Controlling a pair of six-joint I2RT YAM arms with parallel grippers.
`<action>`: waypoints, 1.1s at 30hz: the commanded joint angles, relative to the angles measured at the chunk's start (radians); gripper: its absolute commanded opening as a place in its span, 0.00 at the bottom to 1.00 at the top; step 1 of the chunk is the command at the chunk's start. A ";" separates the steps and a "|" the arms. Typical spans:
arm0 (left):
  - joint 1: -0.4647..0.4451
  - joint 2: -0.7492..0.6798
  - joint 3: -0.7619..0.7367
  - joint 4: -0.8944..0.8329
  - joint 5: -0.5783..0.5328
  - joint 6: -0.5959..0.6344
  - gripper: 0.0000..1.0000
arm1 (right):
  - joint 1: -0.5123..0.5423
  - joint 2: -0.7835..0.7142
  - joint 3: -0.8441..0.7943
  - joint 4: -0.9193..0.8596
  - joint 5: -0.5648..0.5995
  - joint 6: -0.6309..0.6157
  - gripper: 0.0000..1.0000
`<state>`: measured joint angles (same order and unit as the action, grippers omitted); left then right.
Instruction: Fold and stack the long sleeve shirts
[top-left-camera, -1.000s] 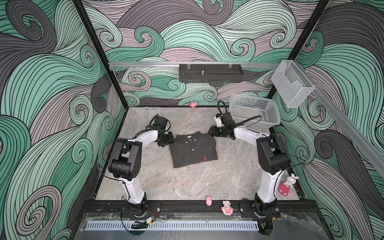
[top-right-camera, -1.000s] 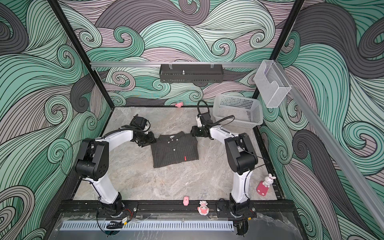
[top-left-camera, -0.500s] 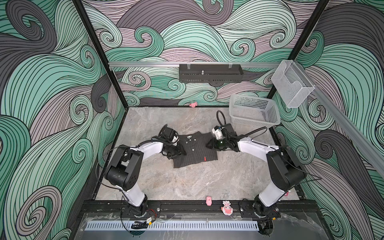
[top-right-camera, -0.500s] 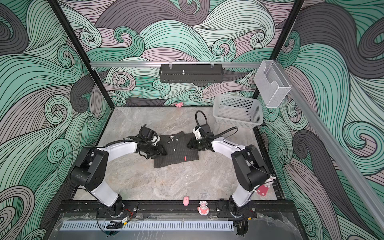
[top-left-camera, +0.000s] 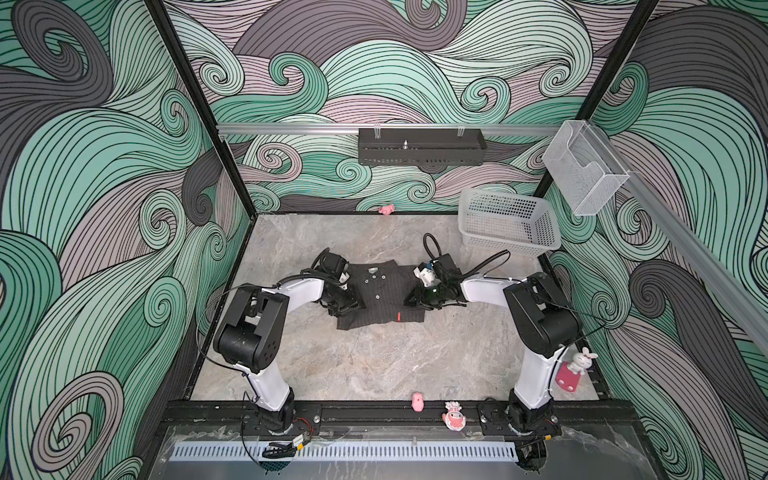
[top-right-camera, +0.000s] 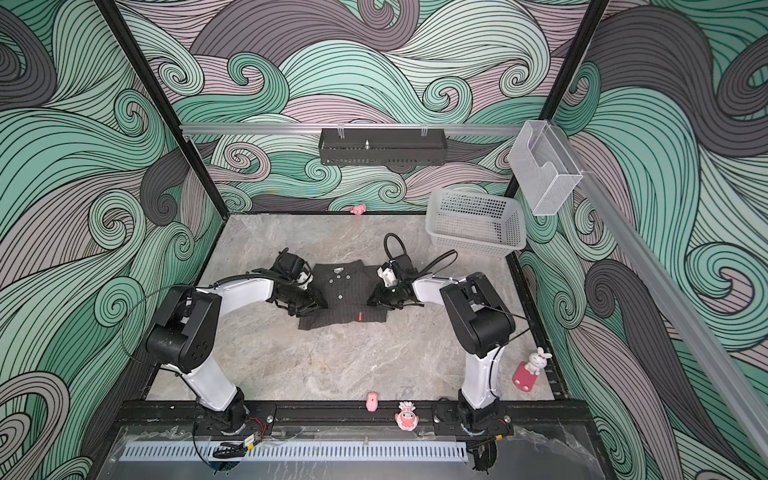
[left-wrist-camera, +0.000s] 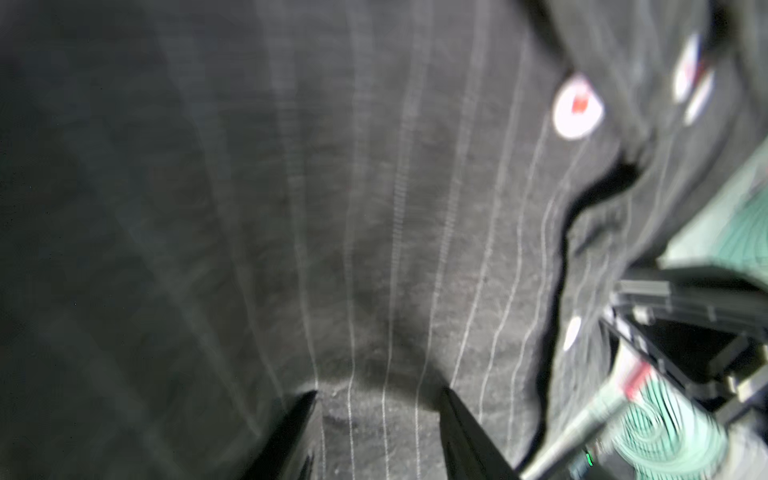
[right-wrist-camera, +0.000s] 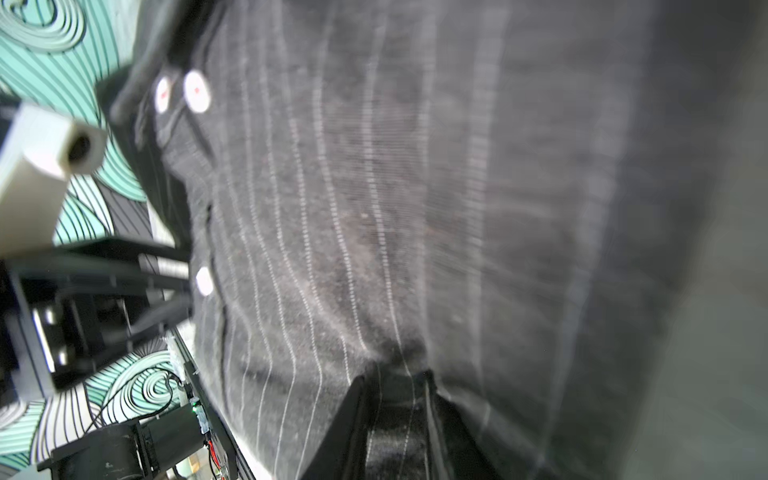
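- The long sleeve shirt lies in the middle of the surface, collar toward the back wall. It is already a compact rectangle with no sleeve hanging loose (so I judge the side folds done).
- What I judge is left: a last fold, hem toward collar, then the stacking. Only one shirt is in view and there is no stack.
- The left tool sits on the shirt's left edge. The left wrist view shows its jaws apart with cloth filling the gap, and I cannot tell whether it bites.
- The right tool sits on the right edge, jaws drawn close on a pinched ridge of the shirt.
- The walls, in green, grey and mauve swirls, enclose the cell.
- The surface is pale marbled grey.
- A white mesh basket stands at the back right. A clear holder and a black tray hang on the rails.
- Small pink toys sit along the front edge.
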<state>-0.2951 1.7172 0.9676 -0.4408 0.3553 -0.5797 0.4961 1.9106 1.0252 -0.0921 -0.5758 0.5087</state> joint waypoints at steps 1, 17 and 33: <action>0.060 -0.031 0.020 -0.201 -0.258 0.046 0.53 | 0.064 0.049 0.024 -0.097 0.067 0.012 0.28; -0.204 -0.047 0.241 -0.410 -0.452 -0.046 0.78 | 0.013 -0.440 -0.015 -0.238 0.261 -0.057 0.61; -0.118 0.364 0.429 -0.403 -0.605 0.147 0.90 | -0.082 -0.517 -0.118 -0.237 0.196 -0.060 0.61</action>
<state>-0.4999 1.9999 1.3933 -0.8085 -0.1471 -0.5369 0.4210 1.4044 0.9096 -0.3344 -0.3611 0.4557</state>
